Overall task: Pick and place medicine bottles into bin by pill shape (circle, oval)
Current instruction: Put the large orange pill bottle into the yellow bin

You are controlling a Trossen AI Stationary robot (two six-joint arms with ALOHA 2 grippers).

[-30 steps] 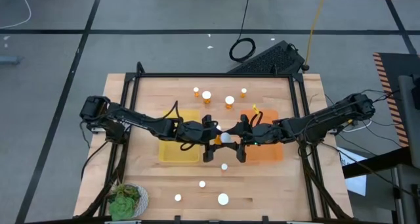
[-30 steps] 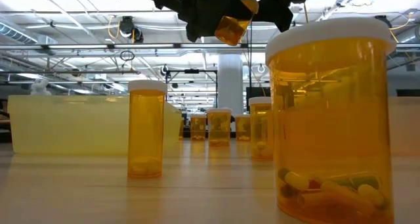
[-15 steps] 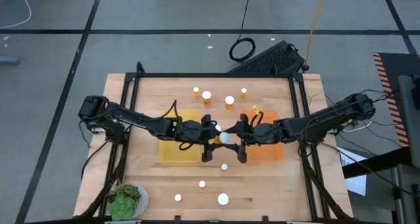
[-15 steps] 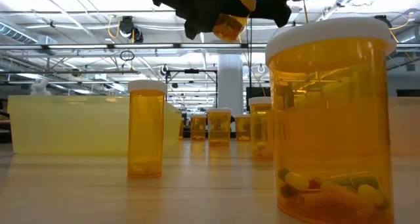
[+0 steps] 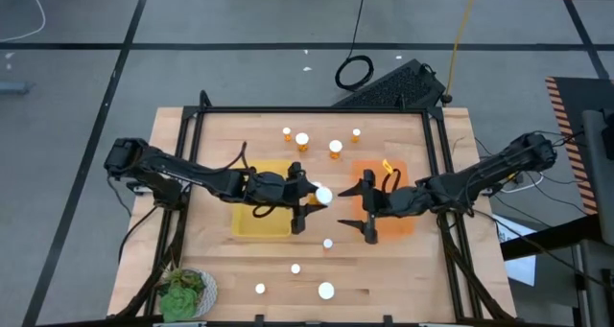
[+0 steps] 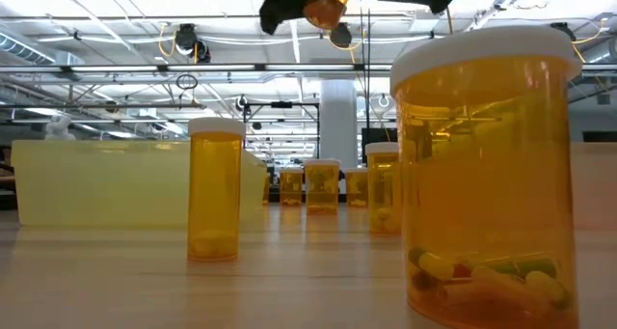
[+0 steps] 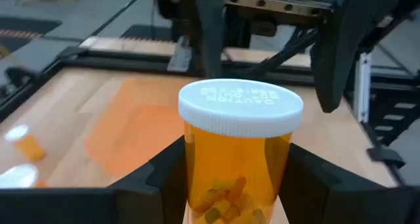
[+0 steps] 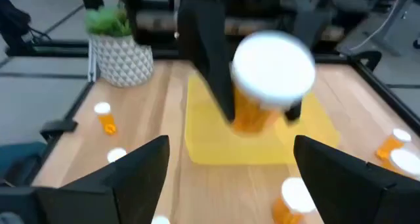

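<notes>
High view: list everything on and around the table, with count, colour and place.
wooden table: one, light brown, centre of the picture.
standing plastic pill bottles with white caps: nine visible, amber; four near the table's far edge, four near its front edge, one in the middle by the left claw's fingers.
held pill bottle: one, amber with a white cap, in the air between the trays.
yellow translucent plastic tray: one, left of centre.
orange translucent plastic tray: one, right of centre.
green leafy plant in a white pot: one, front left corner.
black keyboard: one, on the floor beyond the table.
left claw: shut on the held pill bottle.
right claw: open, empty, at the orange tray's inner edge.
</notes>
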